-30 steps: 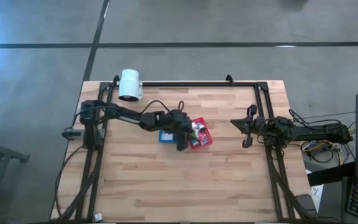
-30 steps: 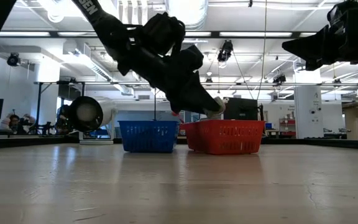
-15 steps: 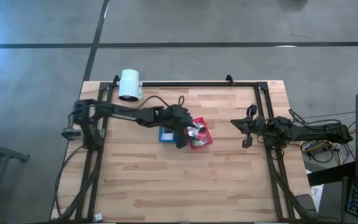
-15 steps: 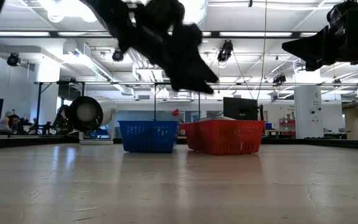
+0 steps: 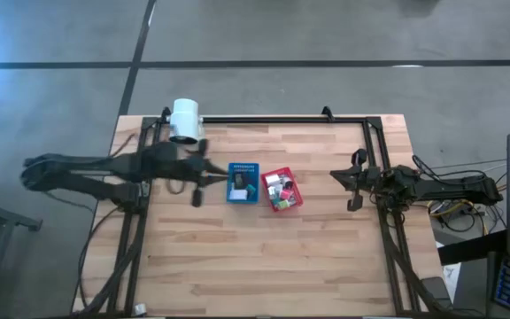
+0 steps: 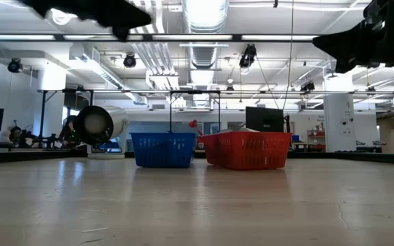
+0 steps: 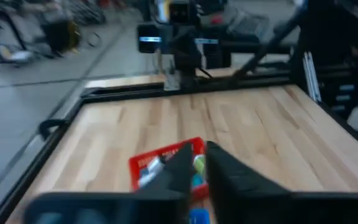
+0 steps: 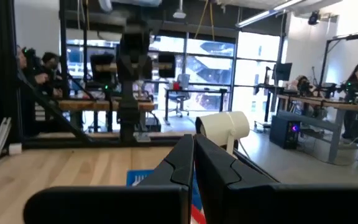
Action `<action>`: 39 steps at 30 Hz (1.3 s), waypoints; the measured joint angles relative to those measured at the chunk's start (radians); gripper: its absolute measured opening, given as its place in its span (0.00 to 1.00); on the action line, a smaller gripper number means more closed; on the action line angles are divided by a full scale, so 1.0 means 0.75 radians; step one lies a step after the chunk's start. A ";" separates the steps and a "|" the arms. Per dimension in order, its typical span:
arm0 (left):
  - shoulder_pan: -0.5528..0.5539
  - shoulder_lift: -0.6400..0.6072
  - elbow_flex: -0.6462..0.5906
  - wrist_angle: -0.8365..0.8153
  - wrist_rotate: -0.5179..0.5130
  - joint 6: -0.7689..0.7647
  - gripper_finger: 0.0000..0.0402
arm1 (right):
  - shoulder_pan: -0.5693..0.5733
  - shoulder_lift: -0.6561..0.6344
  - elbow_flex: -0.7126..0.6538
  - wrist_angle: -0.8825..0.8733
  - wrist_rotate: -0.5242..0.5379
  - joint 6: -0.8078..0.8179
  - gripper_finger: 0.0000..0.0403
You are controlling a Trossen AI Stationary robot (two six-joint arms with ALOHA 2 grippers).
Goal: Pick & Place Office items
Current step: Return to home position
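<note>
Between picks: the left tool (image 5: pixel 197 197) hangs beside the blue tray (image 5: pixel 243 182), nearly pressed together, holding nothing (apparently); now, pulling away from the trays. Right tool (image 5: pixel 354 186) waits pressed together.

A blue tray (image 5: pixel 243 182) and a red tray (image 5: pixel 282 191) sit side by side near the middle of the wooden table (image 5: pixel 264 257), the blue one on the left. A white cylinder (image 5: pixel 185 120) stands at the far left corner. A black frame (image 5: pixel 273 119) edges the table.
</note>
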 joint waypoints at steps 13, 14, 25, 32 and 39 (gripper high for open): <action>0.032 -0.894 -0.757 0.333 -0.090 -0.118 0.01 | 0.000 0.000 0.000 0.037 0.012 -0.024 0.02; 0.035 -0.938 -0.778 0.337 -0.093 -0.120 0.02 | 0.000 0.002 0.000 0.037 0.012 -0.026 0.02; 0.041 -1.209 -0.941 0.256 -0.119 -0.158 0.02 | 0.000 0.002 0.000 0.038 0.013 -0.024 0.02; 0.042 -1.216 -0.941 0.180 -0.146 -0.175 0.03 | 0.000 0.005 0.000 0.030 0.016 -0.025 0.02; 0.042 -1.216 -0.941 0.157 -0.146 -0.175 0.02 | 0.000 0.005 0.000 0.030 0.016 -0.025 0.02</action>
